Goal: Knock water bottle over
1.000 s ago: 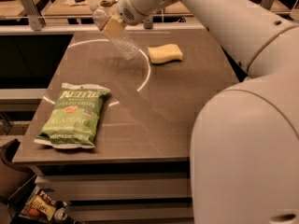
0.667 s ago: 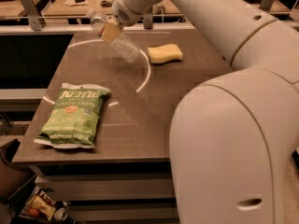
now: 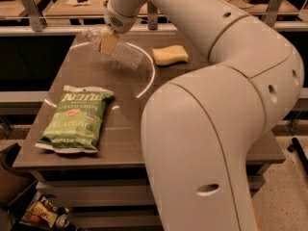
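The water bottle point(image 3: 126, 55), clear and ribbed, is held tilted just above the back part of the brown table point(image 3: 192, 81), its neck pointing back left and its base front right. My gripper point(image 3: 109, 42) comes down from the white arm and sits right on the bottle's upper half, touching it. It holds the bottle up off the table. The bottle's cap and label are hard to make out.
A yellow sponge point(image 3: 170, 55) lies just right of the bottle. A green chip bag point(image 3: 76, 120) lies flat at the front left. My white arm point(image 3: 207, 129) covers the table's right half. A railing and another desk stand behind the table.
The bottle has dropped from a steep lean to a flatter one, moving a little forward. My gripper stayed on it, and my arm swung to the left.
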{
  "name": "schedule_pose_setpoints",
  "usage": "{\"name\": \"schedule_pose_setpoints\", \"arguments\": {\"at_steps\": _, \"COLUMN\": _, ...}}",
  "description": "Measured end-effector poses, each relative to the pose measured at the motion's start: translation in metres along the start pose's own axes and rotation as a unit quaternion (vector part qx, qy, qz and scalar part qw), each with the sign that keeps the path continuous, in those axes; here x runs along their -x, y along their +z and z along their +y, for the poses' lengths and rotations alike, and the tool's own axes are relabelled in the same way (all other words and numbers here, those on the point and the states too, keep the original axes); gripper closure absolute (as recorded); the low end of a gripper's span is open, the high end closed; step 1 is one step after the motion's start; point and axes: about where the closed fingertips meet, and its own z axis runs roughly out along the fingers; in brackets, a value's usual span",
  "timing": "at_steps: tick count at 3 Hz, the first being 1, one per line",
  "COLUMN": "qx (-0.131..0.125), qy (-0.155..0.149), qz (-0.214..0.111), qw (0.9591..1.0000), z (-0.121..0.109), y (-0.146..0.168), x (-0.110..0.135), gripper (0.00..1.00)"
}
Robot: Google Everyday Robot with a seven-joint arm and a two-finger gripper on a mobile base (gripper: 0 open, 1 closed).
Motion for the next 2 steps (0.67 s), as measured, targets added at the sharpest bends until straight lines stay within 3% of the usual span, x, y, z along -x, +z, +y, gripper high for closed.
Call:
{"name": "schedule_pose_setpoints", "arguments": {"at_steps": 1, "qx": 0.042, "qy": -0.026, "qz": 0.022, "qw": 0.9986, "z": 0.013, "y": 0.023, "x": 0.007, "gripper": 1.00}}
{"name": "schedule_pose_setpoints", "arguments": {"at_steps": 2, "qx": 0.081, "qy": -0.038, "qz": 0.003, "qw": 0.9960, "z": 0.023, "y": 0.044, "x": 0.017, "gripper": 1.00}}
